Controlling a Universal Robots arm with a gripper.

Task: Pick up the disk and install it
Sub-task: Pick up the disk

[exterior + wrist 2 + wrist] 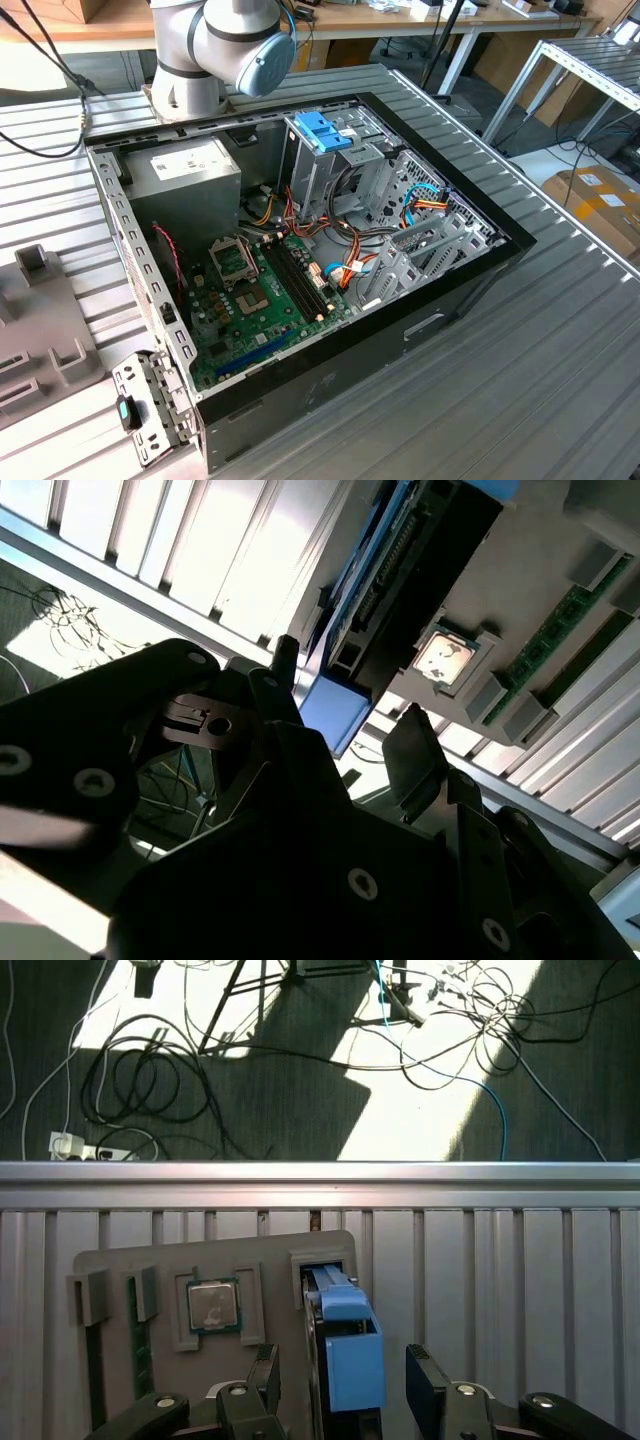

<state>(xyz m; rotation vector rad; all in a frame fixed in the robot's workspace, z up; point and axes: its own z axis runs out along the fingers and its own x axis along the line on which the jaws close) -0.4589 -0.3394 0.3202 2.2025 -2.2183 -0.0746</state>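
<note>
Here the claw [345,1368] is released, one finger each side of the disk [350,1345], not touching; the disk stands edge-up in a grey holder [120,1260], faces hidden

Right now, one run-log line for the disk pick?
phase: pre-grasp | gripper: open, fingers either side of disk, gaps showing | disk: on edge in grey tray slot | not yet lifted
</note>
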